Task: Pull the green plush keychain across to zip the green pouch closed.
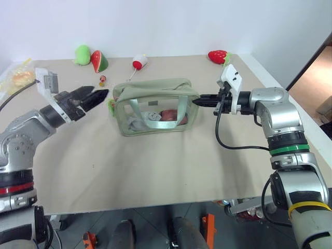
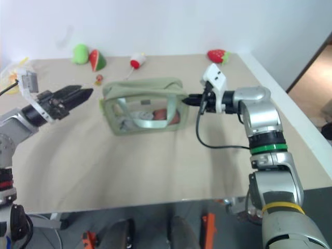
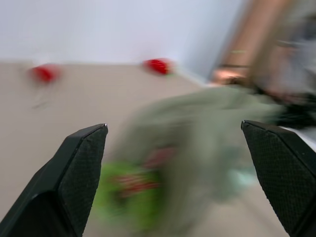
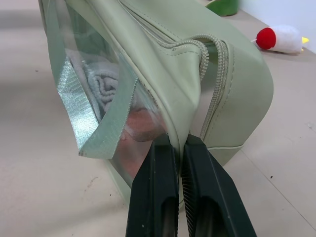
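Both head views look forward and down over the counter from above, sharing the green pouch at mid-distance with an arm on each side. The left wrist view faces the pouch from its left, near. The right wrist view sits tight against the pouch's right end.

We see a wide beige flat-topped bench against a plain white wall, wooden floor beyond its right edge
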